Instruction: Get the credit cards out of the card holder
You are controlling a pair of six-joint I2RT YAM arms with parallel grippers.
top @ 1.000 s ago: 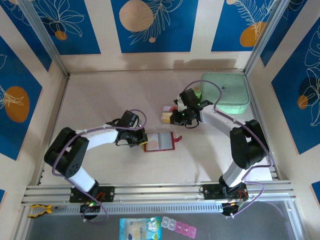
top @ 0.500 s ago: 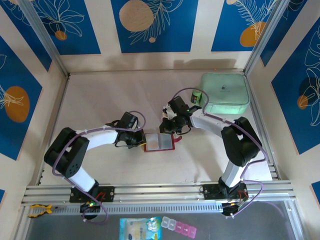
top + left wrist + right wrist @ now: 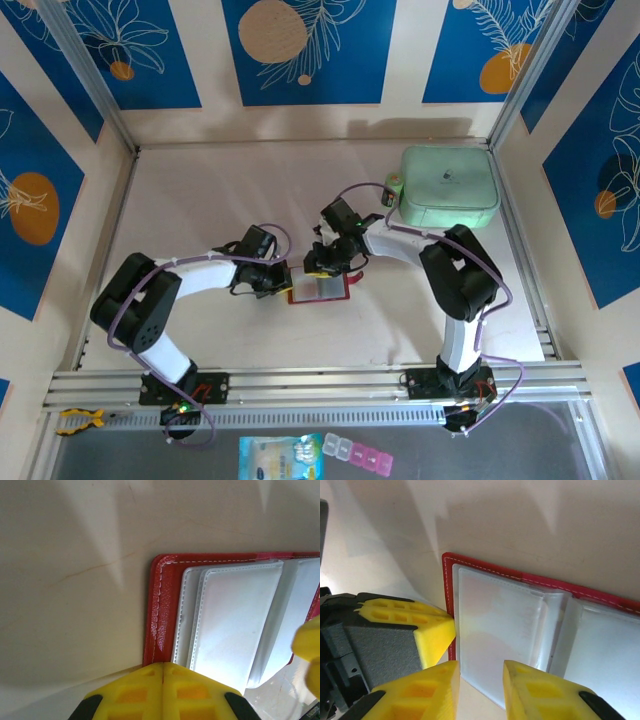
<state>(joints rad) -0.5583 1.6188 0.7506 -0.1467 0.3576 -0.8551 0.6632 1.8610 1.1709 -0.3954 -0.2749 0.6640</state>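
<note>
Now we see the red card holder [image 3: 322, 290] lying open on the table [image 3: 210, 190], clear pockets facing up, between our two arms. Our left gripper [image 3: 163, 669] has its fingers pressed together, the tips at the holder's left edge. Our right gripper [image 3: 480, 672] stands slightly parted, a narrow gap over the edge of a clear pocket [image 3: 495, 615].

Left arm [image 3: 190, 275]: elbow bent, forearm extends right toward card holder [image 3: 330, 290]. Left gripper [image 3: 283, 278]: 2 yellow fingers pressed together, no gap, tips at holder's left edge. Right arm [image 3: 415, 240]: elbow bent high, forearm stretches left, wrist over holder's far edge. Right gripper [image 3: 322, 264]: angled down at holder's far-left corner, 2 fingers parted by narrow gap.
</note>
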